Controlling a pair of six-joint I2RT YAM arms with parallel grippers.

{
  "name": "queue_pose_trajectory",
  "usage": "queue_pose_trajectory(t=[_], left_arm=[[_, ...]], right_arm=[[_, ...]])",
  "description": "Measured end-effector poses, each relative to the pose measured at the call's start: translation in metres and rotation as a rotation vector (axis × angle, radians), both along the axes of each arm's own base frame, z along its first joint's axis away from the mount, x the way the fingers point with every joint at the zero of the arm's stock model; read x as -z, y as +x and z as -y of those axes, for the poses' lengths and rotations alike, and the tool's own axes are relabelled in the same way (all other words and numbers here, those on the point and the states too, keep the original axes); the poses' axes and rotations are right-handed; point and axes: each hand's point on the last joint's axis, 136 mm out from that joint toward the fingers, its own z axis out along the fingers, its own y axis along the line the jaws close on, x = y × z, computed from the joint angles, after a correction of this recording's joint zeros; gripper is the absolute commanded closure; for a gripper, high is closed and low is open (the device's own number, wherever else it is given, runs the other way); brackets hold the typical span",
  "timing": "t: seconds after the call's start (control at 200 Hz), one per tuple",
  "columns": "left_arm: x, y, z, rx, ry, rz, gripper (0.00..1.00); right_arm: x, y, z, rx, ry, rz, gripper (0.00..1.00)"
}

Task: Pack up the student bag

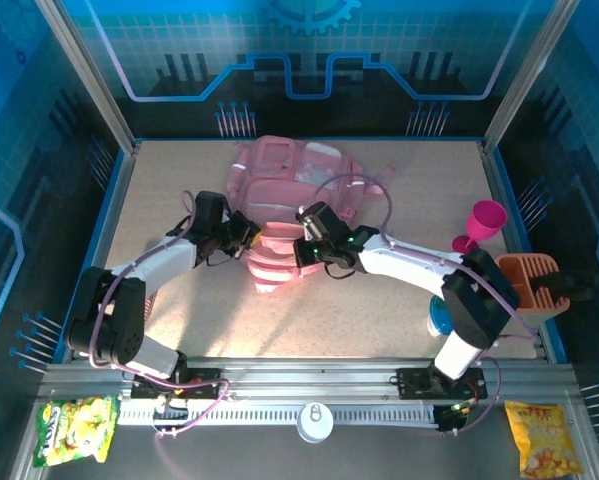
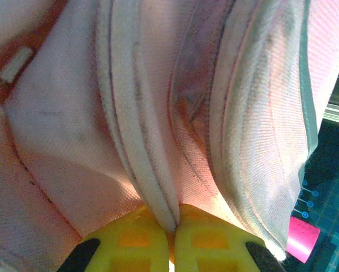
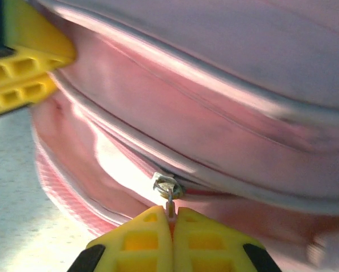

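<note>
Zip pull [image 3: 169,195] — right gripper [image 3: 170,220] pinch

- The zip pull [image 3: 168,188]: lower end hidden inside the right gripper [image 3: 170,220].
- The backpack [image 3: 226,119] above it: blurred.
- The cup [image 2: 303,238] right of the left gripper [image 2: 172,222]: partly behind the backpack.

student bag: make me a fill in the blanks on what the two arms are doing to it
1. The student bag is ___ in colour.
2. The right gripper is shut on the metal pull of a ___.
3. The left gripper grips the bag's pale trim with its jaws ___.
4. In the top view the magenta cup stands to the bag's ___.
Missing words: pink; zip; shut; right.
</note>
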Motion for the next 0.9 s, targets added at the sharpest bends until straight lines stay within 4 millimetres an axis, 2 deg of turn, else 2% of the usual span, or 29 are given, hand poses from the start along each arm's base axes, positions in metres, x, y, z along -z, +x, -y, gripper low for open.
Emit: queue_pose_trajectory(t=[0.26,0.42,0.69,0.9], left_arm=[[-0.007,0.002,0.001,0.038,0.031,0.023,1.00],[-0.011,0.002,0.000,0.080,0.047,0.044,1.00],[-0.011,0.002,-0.013,0.137,0.064,0.061,1.00],[-0.006,0.001,-0.013,0.194,0.085,0.058,1.00]], right_arm=[[0.009,0.015,0.056,0.089,-0.151,0.048,1.00],[0.008,0.034,0.084,0.125,-0.188,0.063,1.00],[0.004,0.076,0.102,0.067,-0.210,0.068,1.00],[0.004,0.112,0.115,0.044,-0.246,0.049,1.00]])
